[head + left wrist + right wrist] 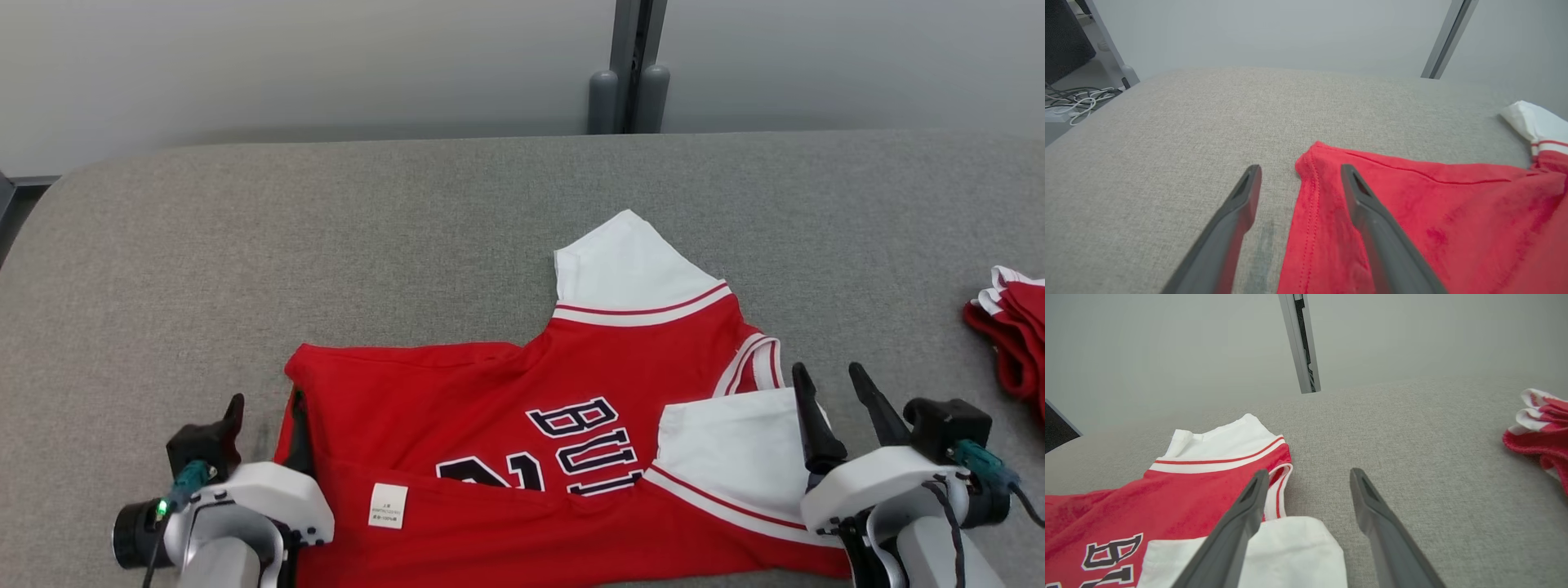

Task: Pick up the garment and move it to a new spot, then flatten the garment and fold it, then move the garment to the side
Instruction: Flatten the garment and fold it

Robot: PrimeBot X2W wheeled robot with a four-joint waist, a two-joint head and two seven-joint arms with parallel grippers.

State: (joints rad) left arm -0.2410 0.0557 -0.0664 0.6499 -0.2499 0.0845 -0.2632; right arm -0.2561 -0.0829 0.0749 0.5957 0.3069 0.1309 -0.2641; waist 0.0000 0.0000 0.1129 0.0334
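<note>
— So, what is shown nearest?
— At 7 o'clock the left gripper is seen with fingers spread and nothing grasped, one finger over the red hem, the other over the grey table. At 5 o'clock the right gripper is likewise parted and empty, just beside a white sleeve.
— And the garment?
— It is laid at 6 o'clock, its near edge turned up over the lettering, a second sleeve pointed toward 12.
— What could be spoiled?
— The fold could be dragged open if cloth is snagged by a finger as the arms are lifted. The red pile at 3 o'clock could be crowded when the garment is moved aside.
</note>
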